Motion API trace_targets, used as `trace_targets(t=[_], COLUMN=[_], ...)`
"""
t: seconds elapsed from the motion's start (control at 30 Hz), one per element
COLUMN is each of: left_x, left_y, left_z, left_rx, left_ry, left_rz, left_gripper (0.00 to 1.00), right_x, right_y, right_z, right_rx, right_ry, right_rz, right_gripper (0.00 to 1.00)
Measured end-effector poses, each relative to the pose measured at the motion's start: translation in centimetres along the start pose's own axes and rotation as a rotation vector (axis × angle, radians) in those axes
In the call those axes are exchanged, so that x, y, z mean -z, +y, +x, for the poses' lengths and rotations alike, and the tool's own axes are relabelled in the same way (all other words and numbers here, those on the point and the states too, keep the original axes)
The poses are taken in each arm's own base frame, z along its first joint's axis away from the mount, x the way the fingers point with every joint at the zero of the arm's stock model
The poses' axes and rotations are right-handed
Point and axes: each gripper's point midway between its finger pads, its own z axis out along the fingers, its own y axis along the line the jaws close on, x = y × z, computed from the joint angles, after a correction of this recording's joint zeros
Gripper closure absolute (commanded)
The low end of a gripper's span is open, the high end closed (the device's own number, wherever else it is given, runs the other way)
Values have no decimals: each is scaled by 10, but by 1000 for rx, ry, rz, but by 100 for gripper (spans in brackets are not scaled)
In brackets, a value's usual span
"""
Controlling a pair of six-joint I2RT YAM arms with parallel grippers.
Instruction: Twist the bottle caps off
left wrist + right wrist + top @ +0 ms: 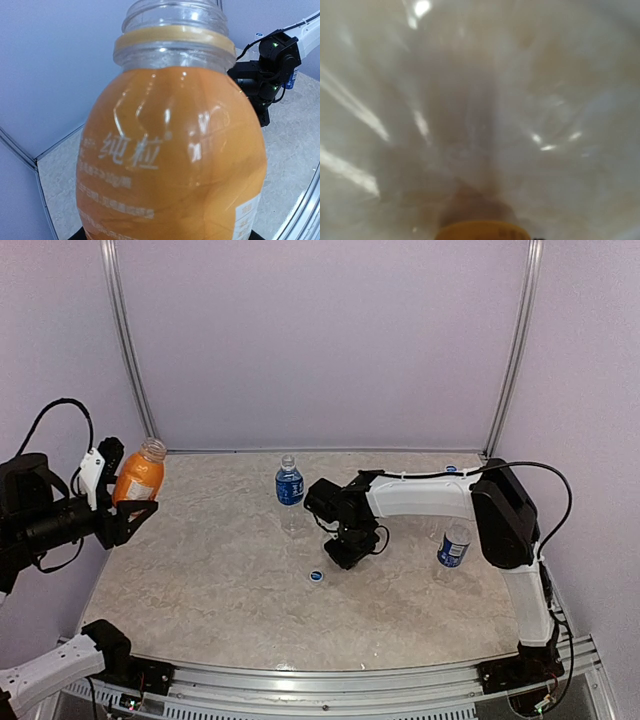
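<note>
Soft, even light comes from overhead and gives the walls (320,340) a faint lilac cast; the marbled table (230,580) shows only weak, short shadows. Seen up close, the orange bottle (170,160) carries white streaks of glare and looks slightly soft. The right wrist view is a milky, unfocused blur with a few bright highlights.

The left arm (45,515) is raised at the left side, wrist level, the left gripper (128,482) clamped across the orange bottle (141,470). The right arm (430,495) reaches inward, wrist bent down, the right gripper (343,552) low, its jaws hidden
</note>
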Motion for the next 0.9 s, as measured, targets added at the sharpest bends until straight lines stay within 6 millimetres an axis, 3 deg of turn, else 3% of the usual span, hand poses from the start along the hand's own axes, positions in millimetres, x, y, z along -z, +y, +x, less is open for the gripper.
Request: trace_targets(t=[0.1, 0.17, 0.27, 0.37, 0.5, 0.6, 0.67, 0.73, 0.83, 0.9], left_x=[1, 1, 1, 1, 4, 9, 15, 21, 32, 38], left_y=[0, -1, -2, -4, -14, -26, -37, -47, -62, -71], left_z=[-1, -1, -1, -2, -5, -9, -13, -16, -21, -24], left_rx=[-1, -3, -6, -9, -13, -18, -24, -29, -37, -42], left_ry=[-3, -4, -7, -13, -32, -63, -90, -117, -159, -180], left_rz=[1, 4, 10, 24, 75, 142, 200, 257, 342, 391], left_gripper=[68, 68, 68, 68, 68, 67, 66, 65, 65, 65], right_x=[-13, -13, -13, -12, -5, 18, 47, 98, 220, 309], right_y=[2, 3, 3, 3, 2, 2, 6, 23, 79, 117], right_z=[7, 8, 8, 8, 6, -12, -33, -61, -88, -79], right_rx=[4, 1, -4, -6, -4, -2, 20, 82, 232, 344], right_ry=[40, 44, 46, 49, 48, -12, -112, -287, -680, -947], right_rz=[-5, -14, -20, -25, -21, -28, -58, -123, -321, -498], right_gripper=[78, 56, 39, 30, 27, 25, 25, 20, 9, 9])
